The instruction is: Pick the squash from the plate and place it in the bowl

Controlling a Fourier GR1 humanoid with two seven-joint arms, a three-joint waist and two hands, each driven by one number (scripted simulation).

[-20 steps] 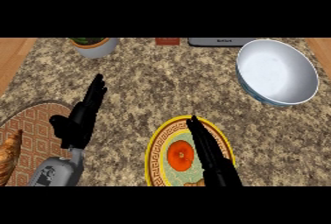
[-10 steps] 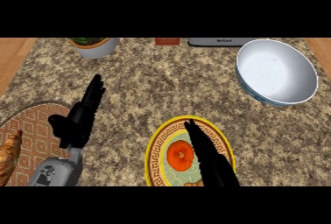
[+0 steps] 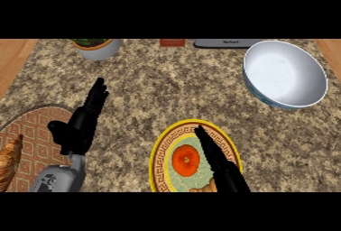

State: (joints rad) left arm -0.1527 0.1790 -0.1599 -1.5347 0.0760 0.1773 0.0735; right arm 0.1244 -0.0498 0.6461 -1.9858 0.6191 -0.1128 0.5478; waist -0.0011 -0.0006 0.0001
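An orange round squash (image 3: 186, 160) lies in the middle of a yellow-rimmed patterned plate (image 3: 163, 149) at the counter's front. My right hand (image 3: 216, 160) reaches over the plate's right half with its fingers straight, just right of the squash and close beside it. A tan piece (image 3: 203, 186) shows at the plate's front edge, partly hidden by that hand. The white and blue bowl (image 3: 285, 74) stands empty at the back right. My left hand (image 3: 83, 122) rests open at the left, fingers pointing away.
A round woven mat (image 3: 33, 140) lies at the left edge with a brown pastry (image 3: 8, 158) on it. A pot with a plant (image 3: 96, 47), a red item (image 3: 172, 42) and a grey device (image 3: 223, 43) line the back edge.
My right hand has slid slightly to the front and right over the plate, a little away from the squash. The left hand and the squash have stayed put.
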